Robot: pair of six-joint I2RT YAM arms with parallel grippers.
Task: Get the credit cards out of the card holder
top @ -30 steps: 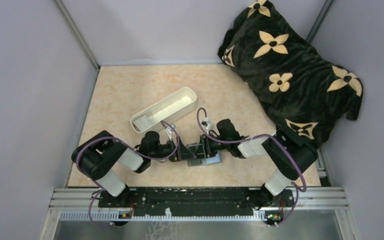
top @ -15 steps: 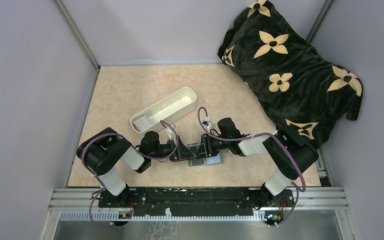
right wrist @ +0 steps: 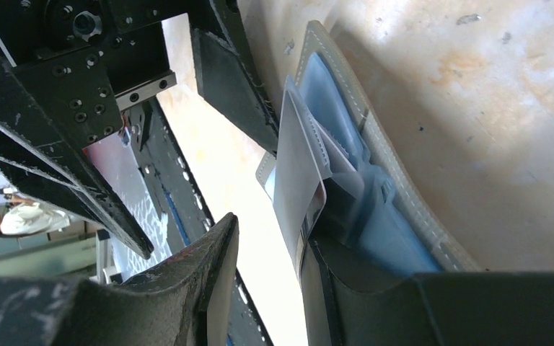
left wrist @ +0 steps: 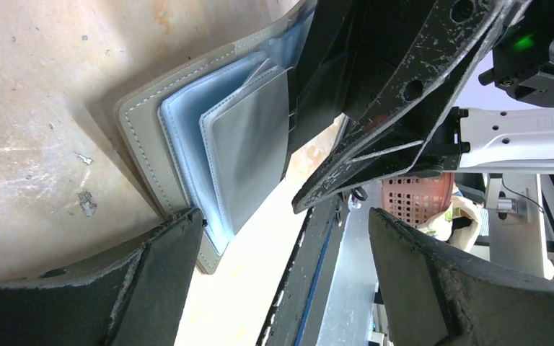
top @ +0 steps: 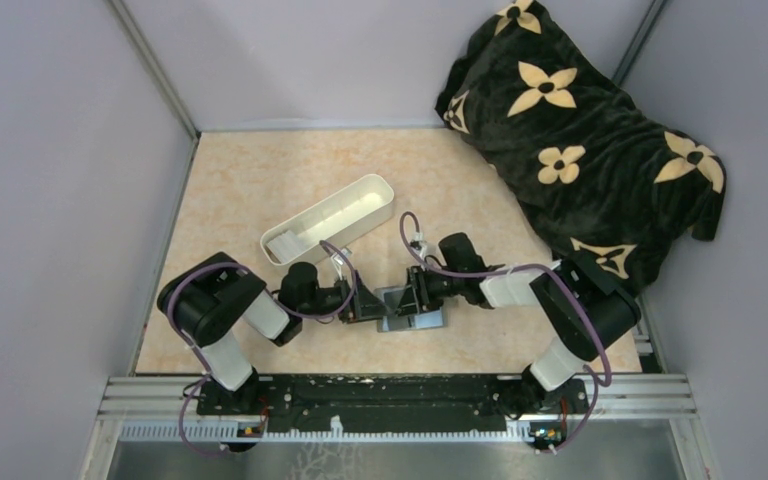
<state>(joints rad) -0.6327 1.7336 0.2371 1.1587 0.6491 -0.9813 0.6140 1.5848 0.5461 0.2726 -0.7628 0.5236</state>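
Wallet point(top: 422, 320) lay open on the table point(top: 260, 170), right by the near edge, abt midway along it, both grippers down at it nose to nose. L gripper point(left wrist: 285, 216): jaws spread wide. One fingertip point(left wrist: 180, 231) touched the wallet's grey stitched border, the other was held off toward the near edge. R gripper point(right wrist: 270, 238) faced it from the opposite side, jaws apart by a narrow gap. One finger point(right wrist: 375, 288) rested on the blue-grey pockets. A pale grey leaf point(right wrist: 296, 173) stood up inside that gap, close against the same finger, w/ bright table showing btw it and the other finger. Card or pocket sleeve? Couldn't tell. As for the cards, none could be made out for certain from either wrist view. White tray point(top: 355, 222) sat farther in, toward the left edge, apart from the wallet. Black flowered blanket point(top: 580, 130) was heaped over the far right corner.
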